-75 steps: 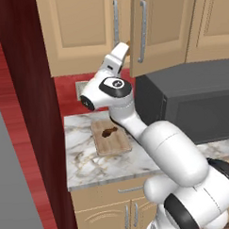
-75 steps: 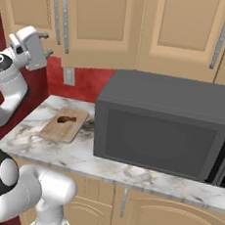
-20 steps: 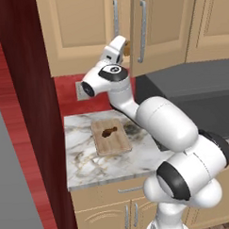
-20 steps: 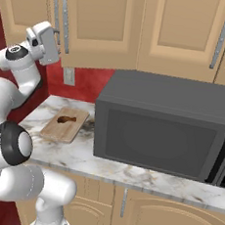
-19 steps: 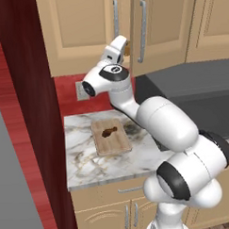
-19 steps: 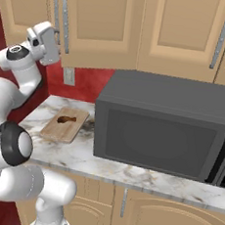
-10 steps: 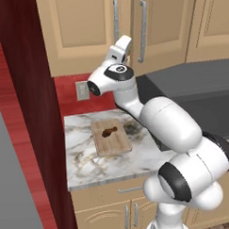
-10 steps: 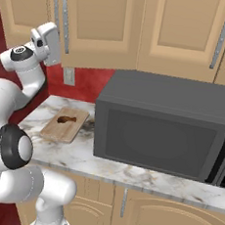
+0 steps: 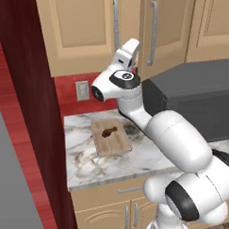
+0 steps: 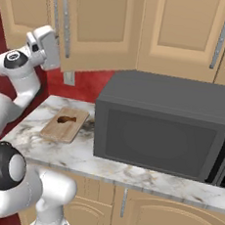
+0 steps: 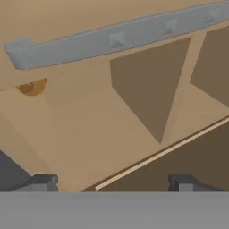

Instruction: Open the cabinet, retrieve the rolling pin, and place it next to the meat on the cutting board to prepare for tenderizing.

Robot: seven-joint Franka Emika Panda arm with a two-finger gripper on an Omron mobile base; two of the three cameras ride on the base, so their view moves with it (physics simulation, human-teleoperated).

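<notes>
My arm rises from the base, bends forward at the elbow and reaches up toward the cabinet (image 9: 84,28). My wrist is raised, turning my tool (image 9: 133,44) upward and in at the cabinet's right-hand door, near its long bar handle (image 9: 116,25). In the hand view my two dark fingertips (image 11: 44,181) stand wide apart with nothing between them, the handle lying across the view beyond them. From the right base view, my tool (image 10: 51,49) sits just beside the handles, low on the doors.
</notes>
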